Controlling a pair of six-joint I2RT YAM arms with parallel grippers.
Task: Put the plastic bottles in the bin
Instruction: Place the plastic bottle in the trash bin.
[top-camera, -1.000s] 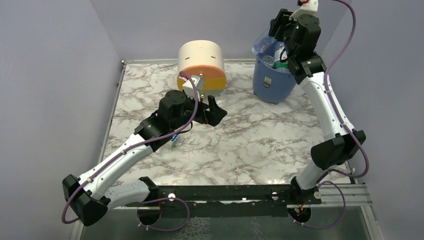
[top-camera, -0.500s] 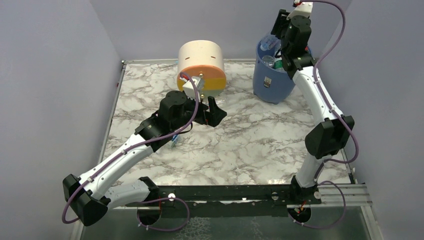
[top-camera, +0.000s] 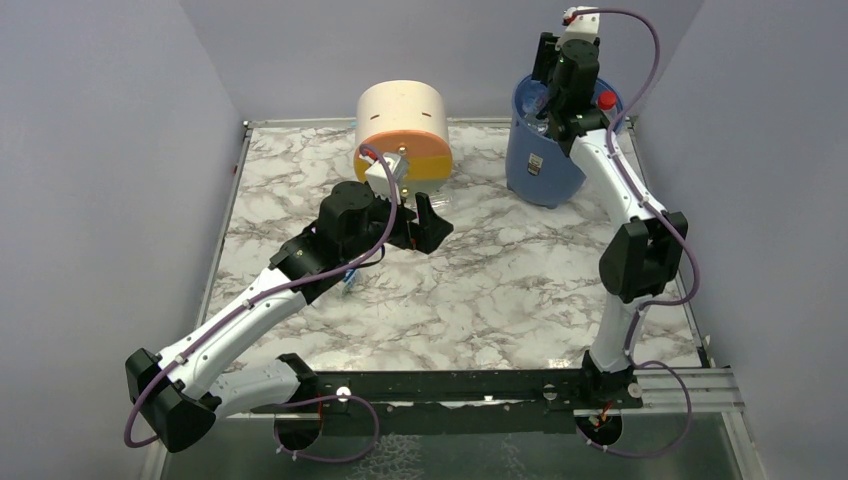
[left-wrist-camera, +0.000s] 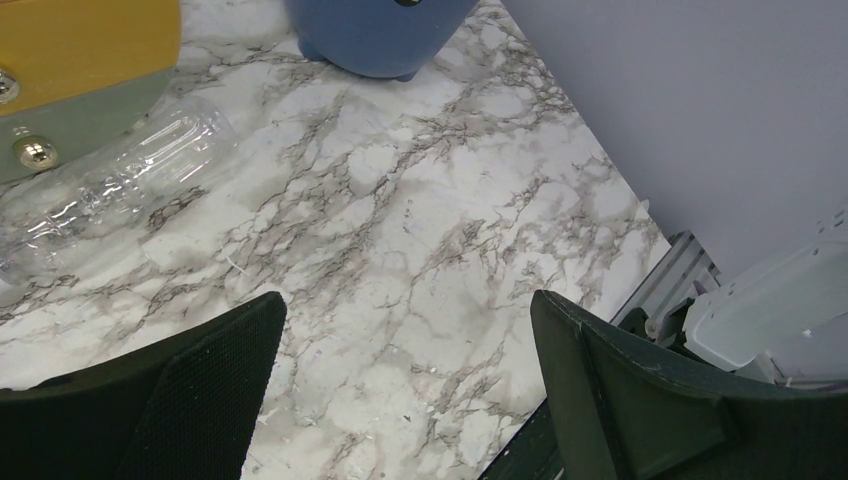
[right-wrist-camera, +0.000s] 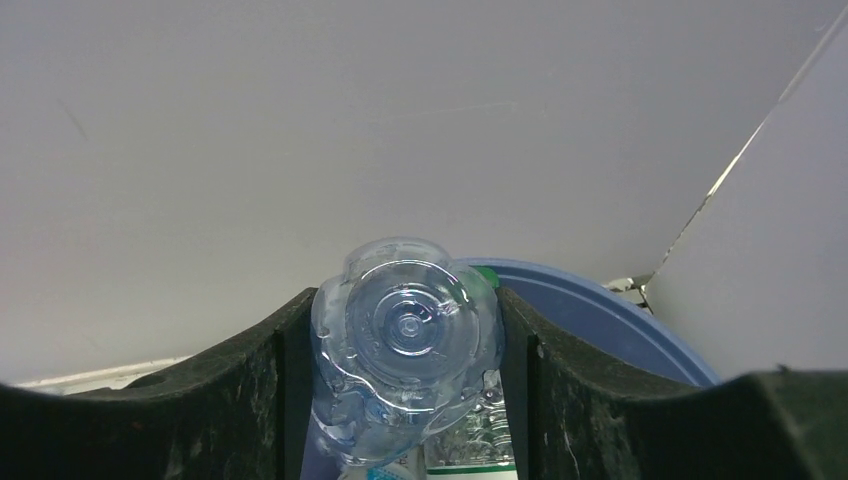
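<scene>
My right gripper (right-wrist-camera: 405, 320) is opening around a clear plastic bottle (right-wrist-camera: 405, 335), bottom end toward the camera, over the mouth of the blue bin (right-wrist-camera: 610, 315). Other bottles lie below it inside, one with a green label. From above, the right gripper (top-camera: 552, 98) hangs at the bin (top-camera: 540, 170), and a red cap (top-camera: 606, 99) shows at the rim. Another clear bottle (left-wrist-camera: 110, 180) lies on the table against the drawer unit's base. My left gripper (left-wrist-camera: 405, 310) is open above bare table, to the right of that bottle, seen from above as the left gripper (top-camera: 432, 215).
The cream-and-orange round drawer unit (top-camera: 403, 135) stands at the back centre, just behind the left gripper. The marble table (top-camera: 500, 280) is walled on the left, back and right. A metal rail (top-camera: 480, 385) runs along the near edge.
The right arm has lowered its gripper a little over the bin and turned it slightly. The left arm has not moved.
</scene>
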